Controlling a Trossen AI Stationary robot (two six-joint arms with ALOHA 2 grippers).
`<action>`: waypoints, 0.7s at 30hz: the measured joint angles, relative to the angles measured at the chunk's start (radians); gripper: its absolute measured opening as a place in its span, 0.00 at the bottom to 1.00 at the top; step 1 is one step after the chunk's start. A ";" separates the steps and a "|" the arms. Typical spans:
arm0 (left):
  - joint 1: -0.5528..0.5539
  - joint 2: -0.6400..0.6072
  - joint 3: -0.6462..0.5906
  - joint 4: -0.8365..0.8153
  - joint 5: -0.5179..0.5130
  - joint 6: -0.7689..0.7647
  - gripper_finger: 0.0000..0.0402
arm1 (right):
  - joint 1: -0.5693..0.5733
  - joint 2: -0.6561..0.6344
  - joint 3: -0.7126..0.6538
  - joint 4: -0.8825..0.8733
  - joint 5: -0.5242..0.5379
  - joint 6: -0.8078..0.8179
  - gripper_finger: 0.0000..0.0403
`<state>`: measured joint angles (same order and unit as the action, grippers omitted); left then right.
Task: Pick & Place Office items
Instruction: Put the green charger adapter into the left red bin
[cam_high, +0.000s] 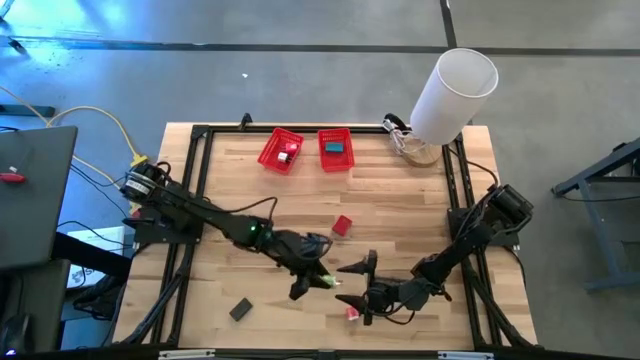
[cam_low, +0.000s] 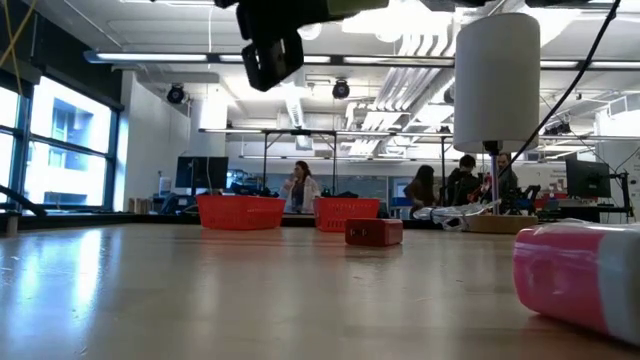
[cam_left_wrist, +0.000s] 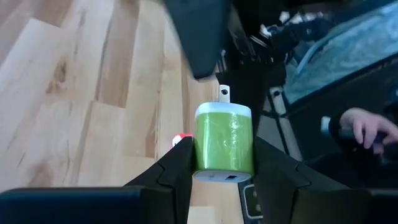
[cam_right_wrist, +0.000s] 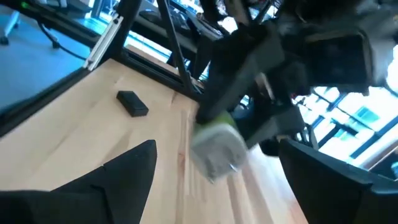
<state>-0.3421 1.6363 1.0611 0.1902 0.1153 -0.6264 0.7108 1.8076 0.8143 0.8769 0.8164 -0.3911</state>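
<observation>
My left gripper (cam_left_wrist: 222, 163) is shut on a green plug-like block (cam_left_wrist: 224, 144) with white ends and metal prongs, held above the table's near middle (cam_high: 325, 280). My right gripper (cam_high: 362, 292) stands wide open just right of it, its fingers facing the block (cam_right_wrist: 214, 149) without touching it. A pink piece (cam_high: 353, 313) lies on the table under the right gripper. A red block (cam_high: 343, 226) lies mid-table. A dark grey block (cam_high: 240, 309) lies near the front left. My left gripper pinches the green block's two opposite sides (cam_left_wrist: 198, 149) between its two fingers. The fingers come from the table's left, slanting slightly down. The prong end (cam_left_wrist: 224, 93) points away from the gripper, toward my right gripper. The block is lifted clear of the table.
Two red mesh baskets (cam_high: 281, 150) (cam_high: 336, 150) with small pieces inside stand at the far middle. A big white cylinder (cam_high: 455, 95) stands at the far right corner. A black frame (cam_high: 190, 190) runs along the table's sides. People show in the room beyond.
</observation>
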 joint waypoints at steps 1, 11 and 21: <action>0.006 0.000 0.000 0.001 0.006 -0.011 0.31 | -0.003 0.000 0.000 0.000 -0.002 -0.017 0.81; 0.045 0.000 0.000 -0.001 0.051 -0.105 0.31 | -0.025 0.000 0.001 -0.006 -0.048 -0.029 0.70; 0.069 0.052 -0.001 0.049 0.086 -0.159 0.31 | -0.068 0.000 0.001 -0.021 -0.122 -0.021 0.51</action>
<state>-0.2728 1.6879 1.0603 0.2391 0.2016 -0.7850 0.6423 1.8080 0.8154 0.8561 0.6944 -0.4126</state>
